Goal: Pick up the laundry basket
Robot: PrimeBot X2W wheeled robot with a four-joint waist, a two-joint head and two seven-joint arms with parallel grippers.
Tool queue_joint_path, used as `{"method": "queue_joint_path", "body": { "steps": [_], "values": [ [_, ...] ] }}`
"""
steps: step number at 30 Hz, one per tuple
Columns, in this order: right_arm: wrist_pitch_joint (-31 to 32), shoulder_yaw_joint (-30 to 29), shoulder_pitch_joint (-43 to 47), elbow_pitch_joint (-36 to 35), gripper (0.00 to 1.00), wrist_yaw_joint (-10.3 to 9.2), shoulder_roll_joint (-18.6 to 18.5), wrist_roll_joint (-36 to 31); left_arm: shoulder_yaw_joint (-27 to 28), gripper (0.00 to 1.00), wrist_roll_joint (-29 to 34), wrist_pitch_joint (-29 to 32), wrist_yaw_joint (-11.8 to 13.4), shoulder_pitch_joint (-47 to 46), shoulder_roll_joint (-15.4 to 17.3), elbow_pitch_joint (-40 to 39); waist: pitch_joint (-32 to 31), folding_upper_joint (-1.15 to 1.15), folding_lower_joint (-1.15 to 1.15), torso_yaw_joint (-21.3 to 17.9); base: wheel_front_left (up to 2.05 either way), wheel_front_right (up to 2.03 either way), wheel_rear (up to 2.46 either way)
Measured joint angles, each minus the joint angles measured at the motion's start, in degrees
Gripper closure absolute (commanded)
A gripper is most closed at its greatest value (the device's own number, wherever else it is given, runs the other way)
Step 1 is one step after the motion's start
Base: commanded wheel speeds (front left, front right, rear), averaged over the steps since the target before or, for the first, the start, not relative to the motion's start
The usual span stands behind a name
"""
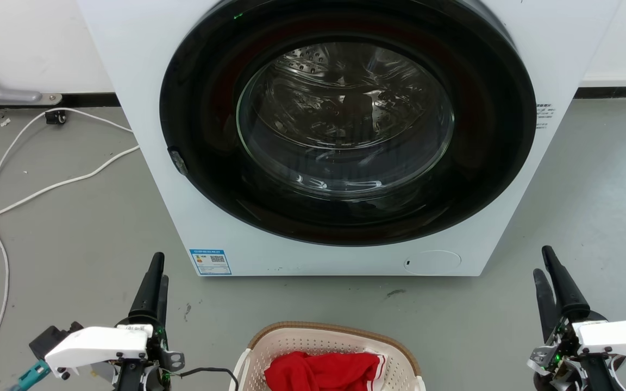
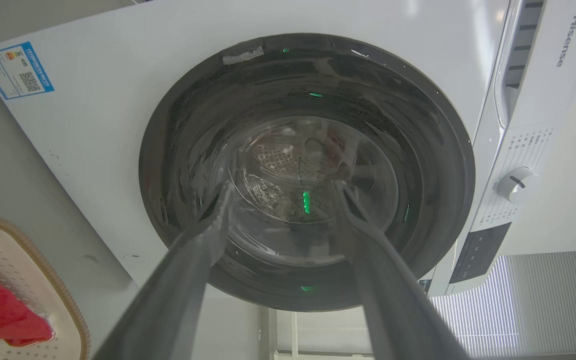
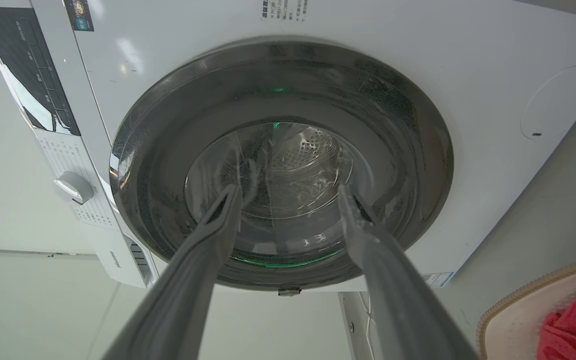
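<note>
Big white front-load washer (image 1: 340,255) on a plain grey floor (image 1: 74,239), white wall (image 1: 19,43) with black baseboard (image 1: 90,100) behind it, loose white cable (image 1: 52,187) snaking over the floor on the left, grey pipe (image 1: 3,93) in the far-left corner.

I count one washing machine (image 1: 144,54) with one round door (image 1: 345,125) and one blue label (image 1: 210,262), one laundry basket (image 1: 313,339), one red cloth (image 1: 321,372), and two hands: left hand (image 1: 159,269), right hand (image 1: 542,260).
</note>
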Motion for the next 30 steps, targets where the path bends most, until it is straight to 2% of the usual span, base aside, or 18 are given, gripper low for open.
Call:
{"method": "queue_joint_path", "body": {
  "steps": [21,30],
  "values": [
    [-4.8,1.3,-0.3,-3.2,0.0,0.01,0.0,-30.7,-3.0,0.0,26.7,-4.9,0.0,-0.9,0.0,-4.2,0.2,0.0,0.0,0.1,0.0,0.0,0.0],
    [-6.6,1.7,-0.3,-2.9,0.0,0.01,0.0,-40.2,-4.5,0.0,35.5,-6.8,0.5,-1.1,0.0,-3.9,0.1,0.0,0.0,0.2,0.0,0.0,0.0]
  ]
}}
